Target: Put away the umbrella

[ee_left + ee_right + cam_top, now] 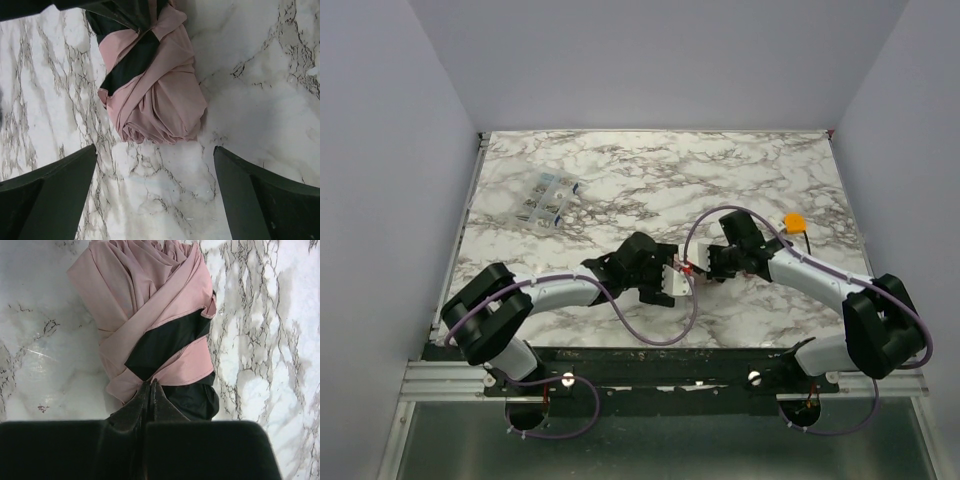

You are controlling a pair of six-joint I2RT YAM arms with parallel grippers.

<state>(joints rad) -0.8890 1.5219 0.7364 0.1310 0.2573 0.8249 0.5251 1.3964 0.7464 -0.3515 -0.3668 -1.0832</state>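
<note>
Umbrella point(150, 305) lies folded into a pale pink bundle on the marble table point(750, 170), between the two claws where the arms meet near the middle. A black band crosses the pink fabric at a slant, with a pink strap wrapped over it.

The right claw point(151, 385) is closed, and its two dark fingers point(142, 400) are pressed together with their tips pinched onto the fabric at the end of the bundle, right where the strap and the black band meet. The rest of the umbrella stretches straight ahead of those tips.

The left claw point(155, 150) stands wide open and holds nothing. The rounded end of the bundle lies just ahead of its fingertips, centred on the gap and touching neither finger point(55, 195).

A clear plastic box point(548, 198) lies flat on the table well apart from the left claw, beyond it and off to its left. Its compartments hold small blue and white things, too small to tell what they are. A small orange thing point(794, 221) sits beyond the right claw and to its right, just beside that arm.
</note>
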